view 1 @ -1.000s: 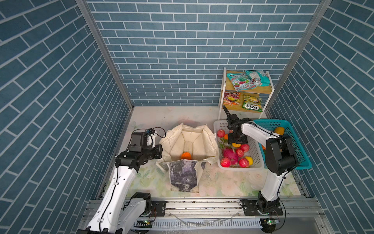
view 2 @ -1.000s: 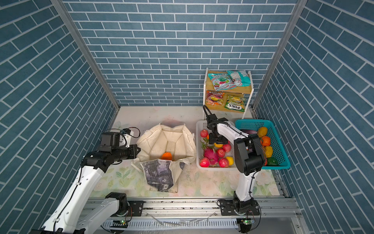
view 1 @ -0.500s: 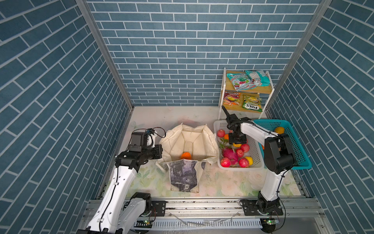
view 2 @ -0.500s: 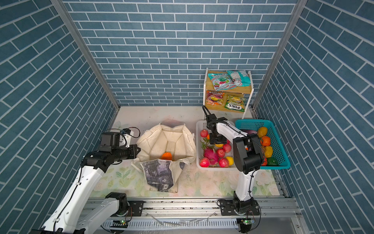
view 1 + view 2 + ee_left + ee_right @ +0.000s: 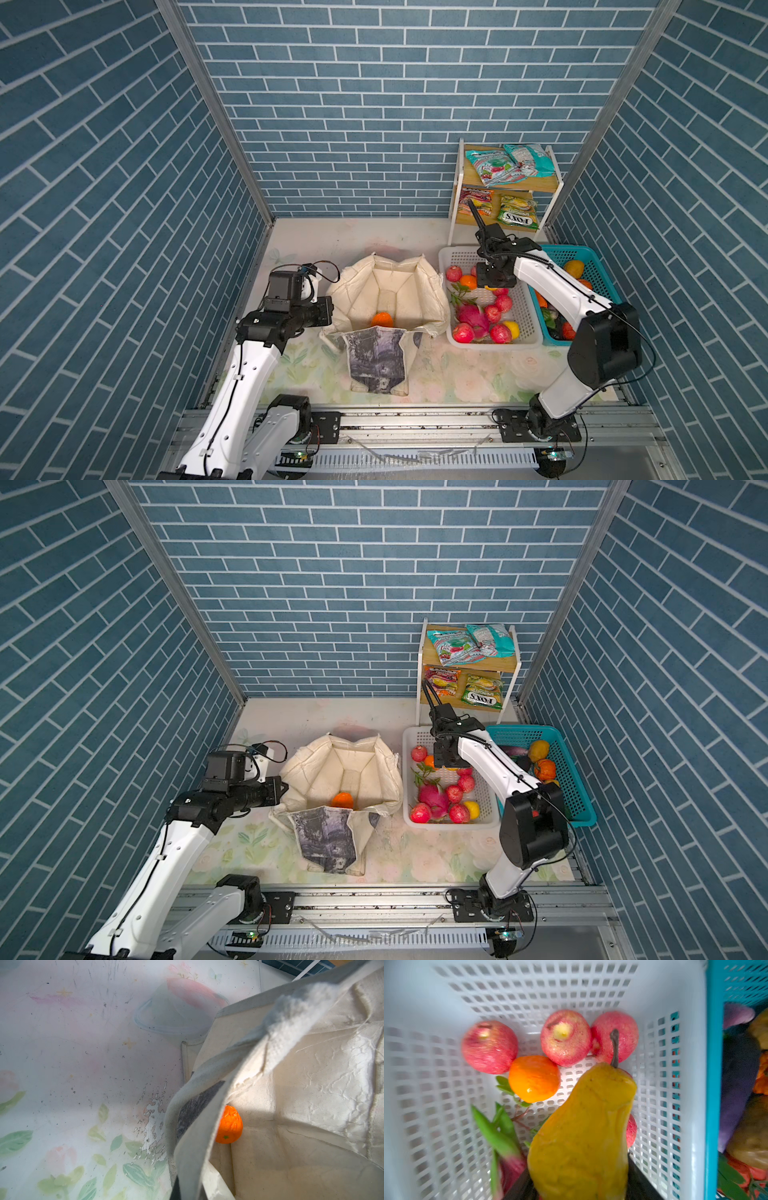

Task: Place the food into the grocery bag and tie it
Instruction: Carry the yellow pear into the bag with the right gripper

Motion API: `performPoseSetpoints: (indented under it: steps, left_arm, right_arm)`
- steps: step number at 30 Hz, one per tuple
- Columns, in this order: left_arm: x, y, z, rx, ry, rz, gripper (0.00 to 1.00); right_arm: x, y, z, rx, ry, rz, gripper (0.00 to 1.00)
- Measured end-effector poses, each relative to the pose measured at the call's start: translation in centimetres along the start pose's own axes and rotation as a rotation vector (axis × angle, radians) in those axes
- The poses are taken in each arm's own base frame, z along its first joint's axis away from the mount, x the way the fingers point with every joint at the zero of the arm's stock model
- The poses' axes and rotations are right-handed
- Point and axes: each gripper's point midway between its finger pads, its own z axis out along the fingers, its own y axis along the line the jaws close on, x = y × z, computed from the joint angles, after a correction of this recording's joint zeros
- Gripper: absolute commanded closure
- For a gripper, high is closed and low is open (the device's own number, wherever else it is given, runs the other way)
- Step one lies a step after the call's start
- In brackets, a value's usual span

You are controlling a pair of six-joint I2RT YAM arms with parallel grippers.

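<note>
The cream grocery bag [image 5: 428, 291] [image 5: 386, 771] stands open mid-table, its printed front panel folded outward. One orange [image 5: 381, 319] [image 5: 343, 800] [image 5: 229, 1126] lies inside it. My left gripper [image 5: 329, 309] [image 5: 284, 789] [image 5: 193, 1190] is shut on the bag's left rim, and the cloth [image 5: 191, 1147] runs out from between the jaws. My right gripper [image 5: 494, 284] [image 5: 449, 764] [image 5: 581, 1184] is lifting up over the white basket [image 5: 524, 320] [image 5: 487, 808], shut on a yellow pear [image 5: 583, 1136]. Red apples [image 5: 564, 1038], an orange [image 5: 533, 1078] and a pink dragon fruit [image 5: 473, 318] lie in that basket.
A teal basket [image 5: 598, 266] [image 5: 571, 779] with more produce stands to the right of the white one. A small shelf [image 5: 540, 185] at the back right holds teal snack packets [image 5: 509, 164] and other packets. Brick-pattern walls close in three sides.
The right gripper's jaws have closed in on the yellow pear inside the white basket. The left arm and the bag have not moved.
</note>
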Motion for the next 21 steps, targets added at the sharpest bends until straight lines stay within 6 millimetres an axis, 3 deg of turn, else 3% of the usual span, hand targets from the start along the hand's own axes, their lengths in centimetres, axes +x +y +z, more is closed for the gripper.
performPoseSetpoints:
  steps: [5,11,16,21]
  left_arm:
    - [0.0,0.0,-0.1,0.001,-0.004,0.001,1.00]
    - [0.0,0.0,-0.1,0.002,-0.005,0.001,1.00]
    - [0.0,-0.1,-0.2,0.003,-0.008,0.003,1.00]
    - [0.0,-0.1,-0.2,0.003,-0.008,0.003,1.00]
  right_arm:
    - [0.1,2.1,-6.2,-0.090,-0.123,-0.056,0.46]
    - [-0.2,6.9,-14.2,-0.242,-0.266,-0.167,0.46]
    - [1.1,10.9,-18.1,-0.370,-0.313,-0.269,0.46]
    - [3.0,15.9,-20.1,-0.493,-0.299,-0.393,0.46]
